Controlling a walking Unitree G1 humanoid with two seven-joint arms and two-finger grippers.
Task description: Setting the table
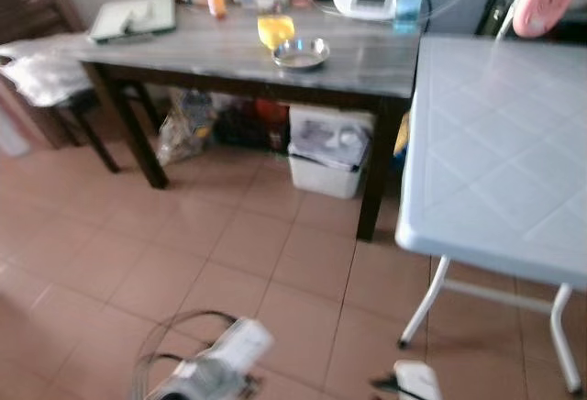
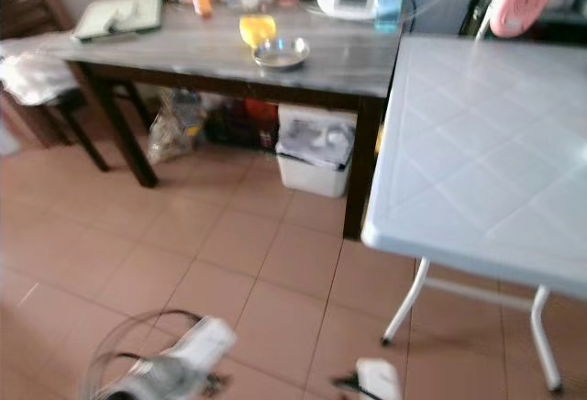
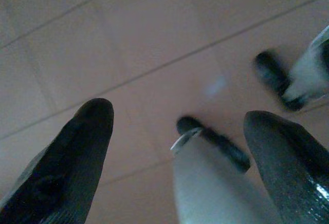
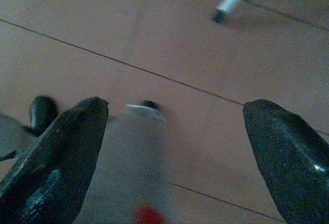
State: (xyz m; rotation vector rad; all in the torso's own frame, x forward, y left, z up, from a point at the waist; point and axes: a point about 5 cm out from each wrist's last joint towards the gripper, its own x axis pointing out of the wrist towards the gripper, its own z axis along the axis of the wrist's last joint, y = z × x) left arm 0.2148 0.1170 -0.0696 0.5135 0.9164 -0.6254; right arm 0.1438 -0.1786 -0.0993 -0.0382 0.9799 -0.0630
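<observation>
Steel bowl (image 1: 301, 52) beside yellow cup (image 1: 275, 30) (perhaps juice) on dark table (image 1: 367, 61), both grippers' jaws apart over floor

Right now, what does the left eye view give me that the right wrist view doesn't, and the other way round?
Left eye view: the dark table carrying a metal bowl and a yellow cup, a white bin beneath it, and the light folding table on the robot's right.
Right wrist view: the right hand up close, fingers wide apart with nothing between them, pointing down.
Shared: the tiled floor and what looks like a white leg of the folding table.
</observation>
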